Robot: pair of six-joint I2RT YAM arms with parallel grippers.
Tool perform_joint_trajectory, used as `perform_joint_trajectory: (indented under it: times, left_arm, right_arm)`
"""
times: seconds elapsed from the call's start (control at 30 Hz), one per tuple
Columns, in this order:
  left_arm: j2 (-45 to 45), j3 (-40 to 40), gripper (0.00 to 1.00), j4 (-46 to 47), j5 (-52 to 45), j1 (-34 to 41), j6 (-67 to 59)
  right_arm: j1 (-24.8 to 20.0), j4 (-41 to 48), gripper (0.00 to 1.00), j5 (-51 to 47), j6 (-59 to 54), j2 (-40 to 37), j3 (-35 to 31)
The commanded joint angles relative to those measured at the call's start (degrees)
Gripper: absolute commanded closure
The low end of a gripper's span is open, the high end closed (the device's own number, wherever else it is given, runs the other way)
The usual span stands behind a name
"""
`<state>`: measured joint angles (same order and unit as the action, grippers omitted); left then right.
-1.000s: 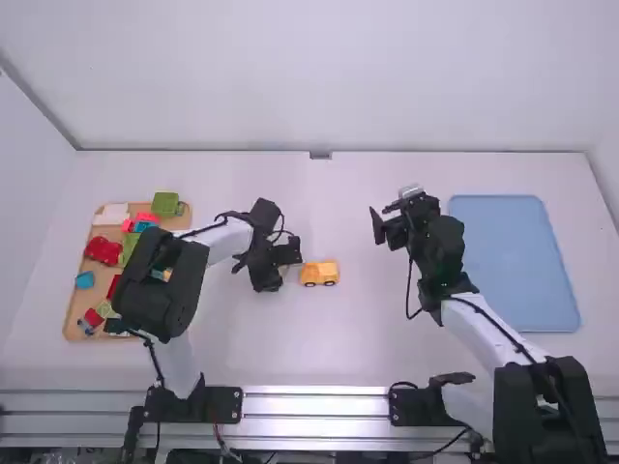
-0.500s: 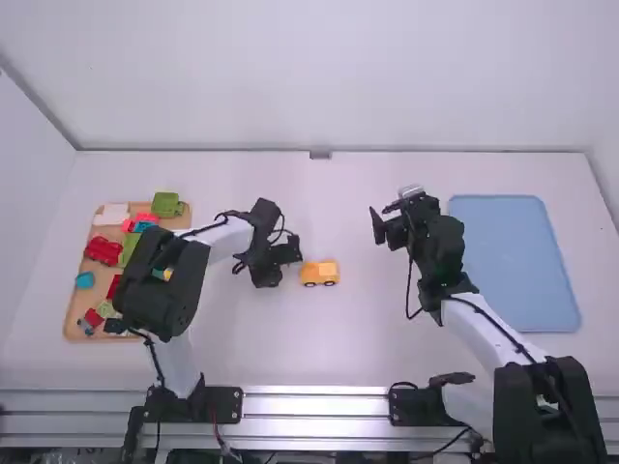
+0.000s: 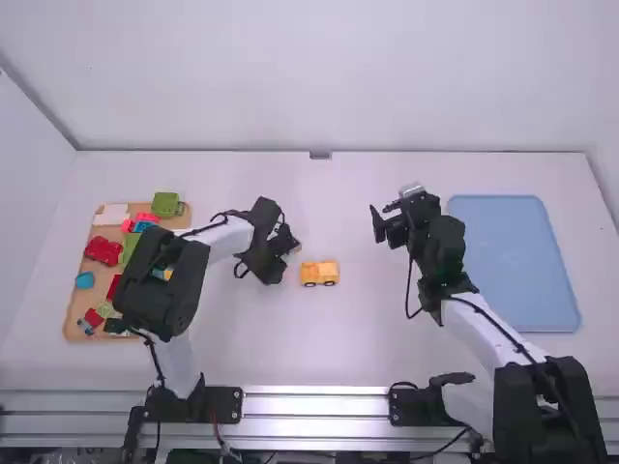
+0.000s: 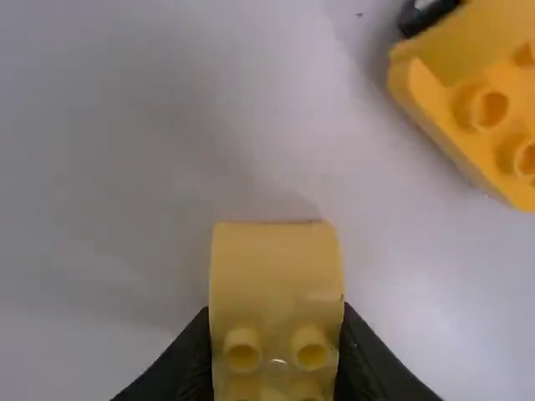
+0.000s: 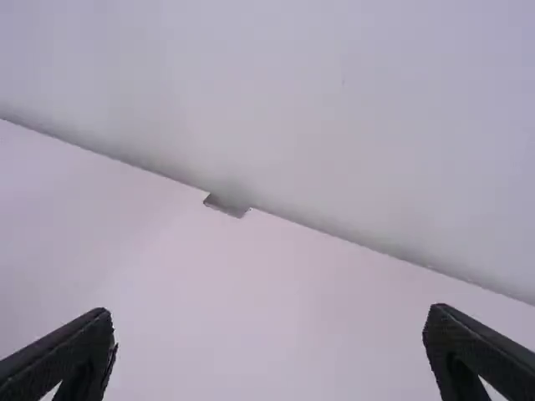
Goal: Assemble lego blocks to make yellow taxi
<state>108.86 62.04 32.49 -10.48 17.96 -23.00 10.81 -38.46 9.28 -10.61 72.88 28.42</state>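
Yellow: one held block [image 4: 276, 271], one chassis [image 3: 319, 274]

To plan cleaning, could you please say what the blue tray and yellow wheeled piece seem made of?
The blue tray looks like matte plastic, evenly coloured, though coated metal is possible; the yellow wheeled piece looks like smooth moulded plastic, given its round studs.

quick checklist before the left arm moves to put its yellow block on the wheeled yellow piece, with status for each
1. Left gripper shut on the curved yellow plastic block with studs: ok
2. Yellow plastic vehicle base with black wheels upright on the table: ok
3. Base's studs uncovered where visible: ok
4. Held block lined up over the base: not ok, it is off to one side
5. Right gripper away from the base: ok
6. Held block's underside ready to seat: cannot tell
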Motion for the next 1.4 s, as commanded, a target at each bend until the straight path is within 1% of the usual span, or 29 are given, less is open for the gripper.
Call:
perform_joint_trajectory:
  times: [0.0,0.1,0.17,0.23,0.27,0.37,0.53,0.6,0.67,0.8,0.93,1.0,1.03,1.07,1.1,1.17,1.2,1.23,1.3,1.37]
  left_arm:
    - [0.96,0.57,0.88,0.61,-0.44,0.39,11.78]
    - [0.96,0.52,0.86,1.22,-0.37,0.42,12.55]
    - [0.96,0.52,0.82,1.11,-0.37,0.37,13.51]
    - [0.96,0.59,0.84,0.83,2.91,0.44,18.25]
    - [0.96,0.59,0.84,0.9,3.19,0.44,18.56]
    - [0.96,0.59,0.83,1.16,8.0,0.37,22.47]
    - [0.96,0.59,0.91,0.94,10.05,0.44,28.44]
    - [0.96,0.57,0.98,0.0,9.97,0.33,32.61]
    - [0.96,0.57,0.98,-0.24,9.97,0.46,36.24]
    - [0.96,0.52,0.98,-1.97,9.94,0.02,48.48]
    - [0.96,0.52,0.98,-1.38,9.77,0.09,62.66]
    - [0.96,0.52,0.98,-0.5,7.96,0.07,72.02]
    - [0.96,0.52,0.98,0.33,6.58,0.11,79.8]
    - [0.96,0.52,0.98,0.55,6.23,0.11,81.68]
    - [0.96,0.55,0.98,1.46,4.44,0.02,89.22]
    - [0.96,0.52,0.98,1.62,3.02,0.07,97.02]
    - [0.96,0.52,0.98,1.57,2.93,0.07,97.66]
    - [0.96,0.52,0.98,1.42,2.45,0.04,101.31]
    - [0.96,0.52,0.97,1.38,0.59,0.04,112.41]
    - [0.96,0.52,0.94,1.53,-0.81,0.07,117.79]
  right_arm:
    - [0.04,-0.59,0.02,0.13,0.11,-0.98,-0.44]
    - [0.04,-0.52,0.02,0.13,0.09,-0.98,-0.44]
    - [0.04,-0.52,0.02,0.13,0.09,-0.98,-0.44]
    - [0.04,-0.5,0.02,0.09,0.11,-0.98,-0.44]
    - [0.04,-0.5,0.02,0.11,0.11,-0.98,-0.44]
    - [0.04,-0.46,0.02,0.11,0.11,-0.98,-0.44]
    - [0.07,-0.52,0.02,0.11,0.13,-0.98,-0.44]
    - [0.04,-0.52,0.02,0.13,0.11,-0.98,-0.44]
    - [0.04,-0.5,0.02,0.11,0.11,-0.98,-0.44]
    - [0.04,-0.5,0.02,0.11,0.11,-0.98,-0.44]
    - [0.04,-0.35,0.02,0.11,0.13,-0.98,-0.44]
    - [0.07,-0.31,0.02,0.11,0.13,-0.98,-0.44]
    - [0.04,-0.33,0.02,0.09,0.11,-0.98,-0.44]
    - [0.04,-0.31,0.02,0.09,0.11,-0.98,-0.44]
    - [0.04,-0.33,0.02,0.09,0.11,-0.98,-0.44]
    - [0.04,-0.31,0.02,0.11,0.11,-0.98,-0.44]
    - [0.04,-0.31,0.02,0.09,0.13,-0.98,-0.44]
    - [0.04,-0.28,0.02,0.09,0.11,-0.98,-0.44]
    - [0.04,-0.13,0.02,0.11,0.11,-0.98,-0.44]
    - [0.04,-0.11,0.02,0.11,0.11,-0.98,-0.44]
